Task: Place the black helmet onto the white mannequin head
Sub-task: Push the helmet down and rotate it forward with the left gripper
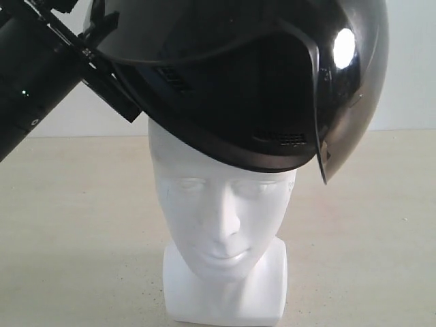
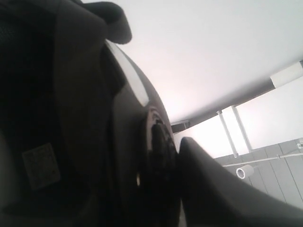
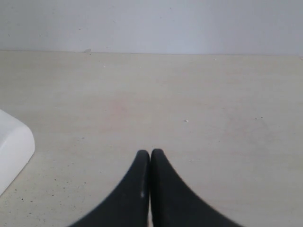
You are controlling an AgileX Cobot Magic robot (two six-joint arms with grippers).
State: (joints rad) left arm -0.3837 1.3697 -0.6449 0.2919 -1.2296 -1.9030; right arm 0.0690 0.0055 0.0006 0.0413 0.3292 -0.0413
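Note:
The black helmet hangs tilted over the crown of the white mannequin head, hiding the top of the head; I cannot tell if they touch. Its smoky visor juts down on the right. The face and squarish neck base stay in full view. My left gripper is shut on the helmet's left rim. In the left wrist view the helmet fills the left half of the frame, showing dark lining and a white label, with the rim clamped in the left gripper. My right gripper is shut on nothing, low over the table.
The mannequin stands on a pale beige table before a white wall. A corner of the white neck base shows in the right wrist view, off to one side of the right gripper.

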